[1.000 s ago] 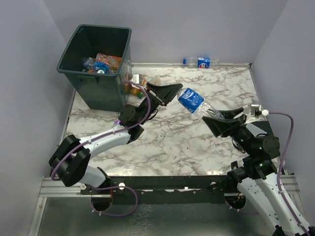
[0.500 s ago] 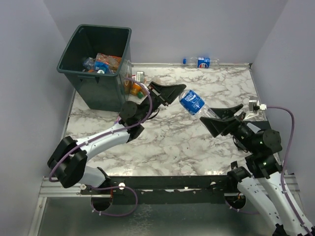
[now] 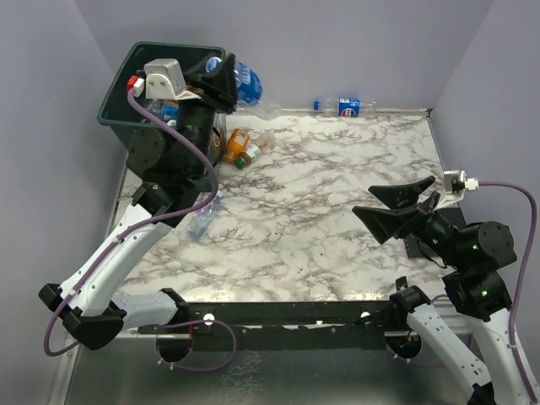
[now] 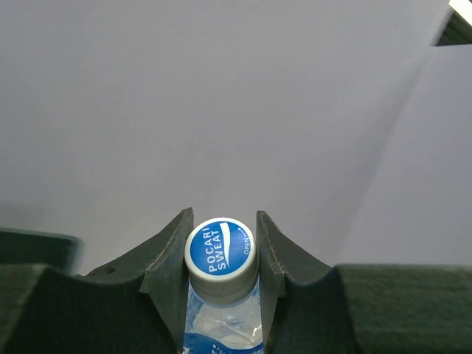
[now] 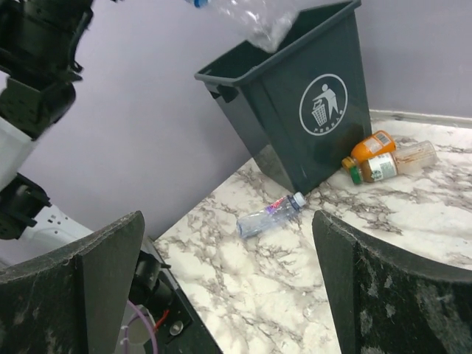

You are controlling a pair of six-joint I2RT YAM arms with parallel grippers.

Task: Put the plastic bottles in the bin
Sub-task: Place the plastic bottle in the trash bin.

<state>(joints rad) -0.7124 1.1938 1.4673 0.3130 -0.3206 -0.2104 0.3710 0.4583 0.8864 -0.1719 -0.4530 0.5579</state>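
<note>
Left wrist view: left gripper (image 4: 221, 221) clamped on a clear bottle (image 4: 221, 254) with blue cap and label; right gripper (image 3: 364, 202) spread wide.

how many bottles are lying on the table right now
4: an orange bottle and a brownish bottle beside the bin, a clear bottle on its near side, a blue-label bottle at the far edge. More may be hidden behind the bin.
</note>
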